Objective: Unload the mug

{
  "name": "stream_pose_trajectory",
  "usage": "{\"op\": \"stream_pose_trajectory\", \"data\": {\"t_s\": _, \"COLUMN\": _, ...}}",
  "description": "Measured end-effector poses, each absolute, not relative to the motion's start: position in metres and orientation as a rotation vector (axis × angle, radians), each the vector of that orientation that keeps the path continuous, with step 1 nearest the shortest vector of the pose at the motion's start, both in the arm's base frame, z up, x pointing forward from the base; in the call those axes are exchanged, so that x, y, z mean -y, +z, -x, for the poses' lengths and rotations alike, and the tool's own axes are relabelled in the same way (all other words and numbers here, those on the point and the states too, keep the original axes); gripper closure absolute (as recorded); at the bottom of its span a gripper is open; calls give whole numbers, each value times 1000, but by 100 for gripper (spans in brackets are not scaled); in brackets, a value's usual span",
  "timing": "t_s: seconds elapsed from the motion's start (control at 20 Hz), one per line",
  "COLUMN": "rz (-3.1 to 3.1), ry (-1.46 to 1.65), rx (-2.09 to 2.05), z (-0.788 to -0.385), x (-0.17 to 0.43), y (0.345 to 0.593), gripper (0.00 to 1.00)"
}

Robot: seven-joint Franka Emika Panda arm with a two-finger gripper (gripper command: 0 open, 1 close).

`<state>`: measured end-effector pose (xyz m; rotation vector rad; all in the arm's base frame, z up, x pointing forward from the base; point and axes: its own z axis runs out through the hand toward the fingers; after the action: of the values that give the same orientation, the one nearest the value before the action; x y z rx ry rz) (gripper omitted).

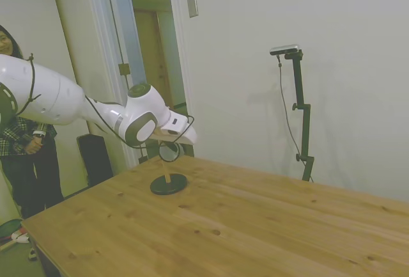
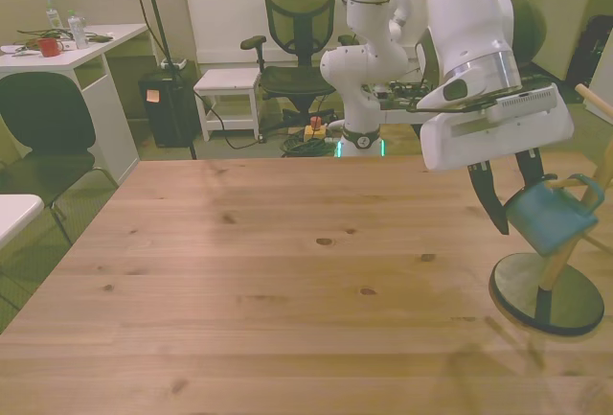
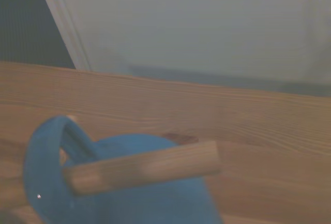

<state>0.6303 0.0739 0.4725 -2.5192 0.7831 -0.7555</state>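
Side view, going left to right: a person [image 1: 19,142] in a checked shirt stands at the picture's far left, partly hidden behind the white arm [image 1: 57,101]. The arm stretches over the far corner of the wooden table [image 1: 255,226], and its gripper [image 1: 174,144] sits right at the mug [image 1: 170,152], whose round pale opening faces the camera. Below the mug the peg stand [image 1: 169,183] rests its round black base on the tabletop.

Front view, again left to right: a white desk [image 2: 77,51] and a dark office chair [image 2: 297,22] stand behind the table, whose broad surface takes up most of the picture. Toward the front view's right, the gripper [image 2: 517,199] points down with its dark fingers [image 2: 491,202] spread apart, one on each side of the blue-grey mug [image 2: 543,219]; the fingers do not look pressed onto it. The mug hangs tilted on a slanted wooden peg of the stand [image 2: 548,290], its handle looped over the peg, well above the black base.

Wrist view: the mug [image 3: 129,193] appears close and blurred, with the wooden peg [image 3: 145,169] passing through its handle.
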Motion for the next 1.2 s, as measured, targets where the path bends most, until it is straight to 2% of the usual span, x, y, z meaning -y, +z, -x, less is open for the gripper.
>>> {"op": "stream_pose_trajectory", "data": {"t_s": 0.45, "rz": 2518, "ry": -746, "rx": -758, "z": -624, "x": -72, "y": 473, "gripper": 100}}
{"op": "stream_pose_trajectory", "data": {"t_s": 1.2, "rz": 2494, "ry": -759, "rx": -726, "z": -606, "x": -71, "y": 491, "gripper": 100}}
